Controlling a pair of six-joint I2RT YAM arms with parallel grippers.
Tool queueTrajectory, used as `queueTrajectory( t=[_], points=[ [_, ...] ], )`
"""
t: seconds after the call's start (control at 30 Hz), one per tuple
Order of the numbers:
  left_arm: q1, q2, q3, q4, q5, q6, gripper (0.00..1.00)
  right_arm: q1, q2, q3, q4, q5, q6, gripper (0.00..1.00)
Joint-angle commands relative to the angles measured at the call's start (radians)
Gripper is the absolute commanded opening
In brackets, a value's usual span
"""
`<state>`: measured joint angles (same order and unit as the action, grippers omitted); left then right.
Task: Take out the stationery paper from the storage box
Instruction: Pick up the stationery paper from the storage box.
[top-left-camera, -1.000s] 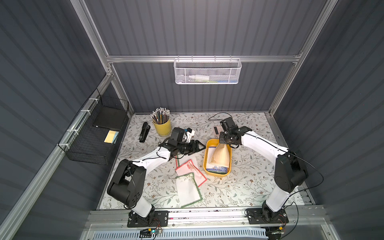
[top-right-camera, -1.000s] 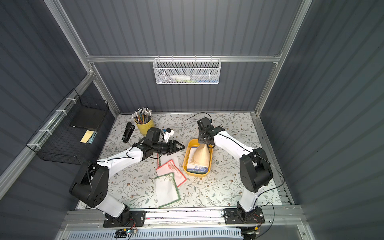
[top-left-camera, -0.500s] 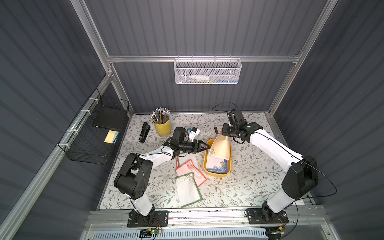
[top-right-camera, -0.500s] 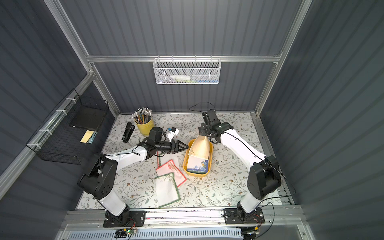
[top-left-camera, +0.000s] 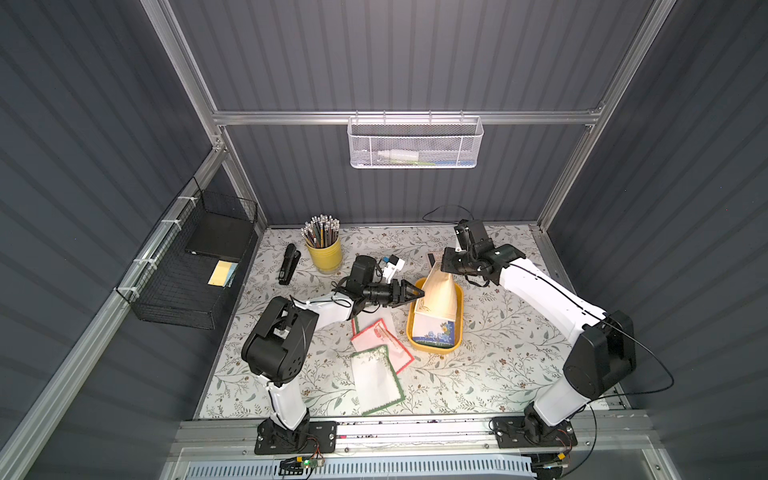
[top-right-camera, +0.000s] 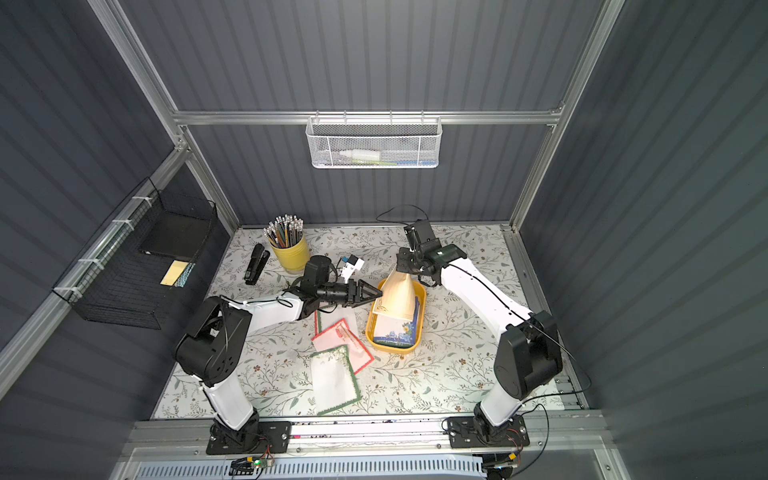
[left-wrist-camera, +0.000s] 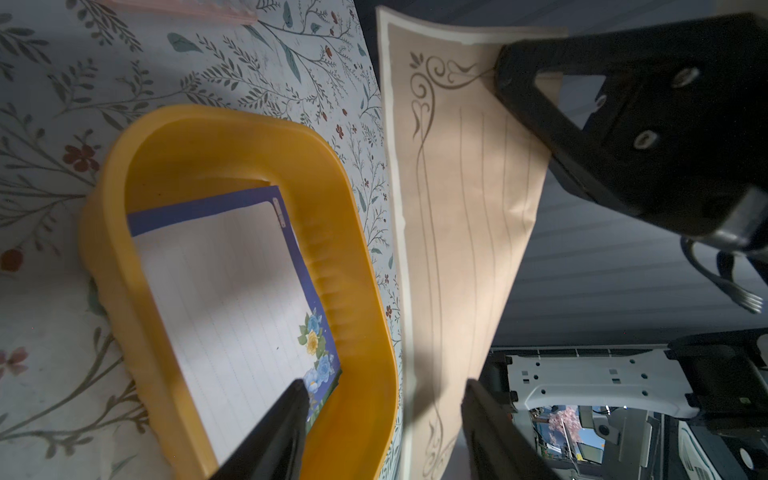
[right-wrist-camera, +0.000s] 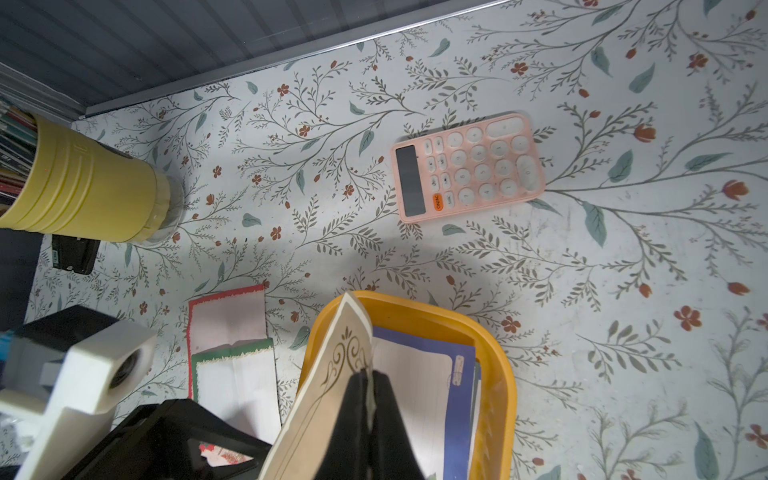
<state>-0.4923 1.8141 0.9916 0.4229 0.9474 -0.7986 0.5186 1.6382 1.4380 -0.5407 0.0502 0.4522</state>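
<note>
On the floral-print tabletop, boxed in by grey ribbed walls and aluminium rails, the yellow storage box sits near centre between both arms. Up top the right gripper is clamped tight on the upper edge of a tan stationery sheet. That sheet hangs upright over the box; cannot tell if its lower edge touches. A blue-floral sheet lies flat inside the box. The left gripper is level with the box's left rim, jaws parted, nothing gripped; the left wrist view shows the tan sheet's side edge between the two fingers. Out on the table just left of the box lie a red-bordered sheet and a green-bordered sheet, green overlapping red. Far left of the table: yellow pencil cup, black stapler. A pink calculator lies behind the box. On the left wall a black wire basket holds a yellow sticky-note pad; a white mesh basket hangs on the back rail.
</note>
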Motion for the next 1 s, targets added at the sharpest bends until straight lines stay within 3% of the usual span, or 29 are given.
queueTrajectory(
  t=[0.0,0.1,0.23,0.43,0.6,0.63,0.73,0.77,0.87,0.97],
  points=[
    [-0.019,0.028,0.039,0.057,0.026,-0.029,0.6,0.0,-0.003,-0.001,0.017,-0.047,0.011,0.0],
    [-0.026,0.041,0.058,0.059,0.024,-0.034,0.51,0.001,0.001,-0.009,0.02,-0.049,0.014,0.0],
    [-0.026,0.035,0.063,0.059,0.017,-0.037,0.24,0.002,-0.001,-0.03,0.022,-0.04,0.017,0.0],
    [-0.026,0.016,0.062,0.047,0.014,-0.033,0.06,0.003,-0.003,-0.066,0.026,-0.031,0.018,0.0],
    [-0.026,-0.005,0.058,0.003,-0.004,-0.012,0.0,0.003,-0.007,-0.083,0.029,-0.037,0.019,0.0],
    [-0.025,-0.013,0.059,-0.012,-0.011,-0.004,0.0,0.003,-0.007,-0.082,0.027,-0.032,0.02,0.05],
    [-0.023,-0.053,0.075,-0.107,-0.04,0.046,0.0,0.002,-0.011,-0.081,0.016,0.005,0.025,0.41],
    [-0.022,-0.073,0.085,-0.155,-0.056,0.071,0.0,0.003,-0.014,-0.082,0.015,0.017,0.024,0.48],
    [-0.001,-0.148,0.104,-0.274,-0.091,0.116,0.0,0.003,-0.015,-0.079,0.015,0.04,0.02,0.57],
    [0.053,-0.241,0.12,-0.406,-0.132,0.156,0.0,0.003,-0.008,-0.073,0.012,0.058,0.019,0.59]
  ],
)
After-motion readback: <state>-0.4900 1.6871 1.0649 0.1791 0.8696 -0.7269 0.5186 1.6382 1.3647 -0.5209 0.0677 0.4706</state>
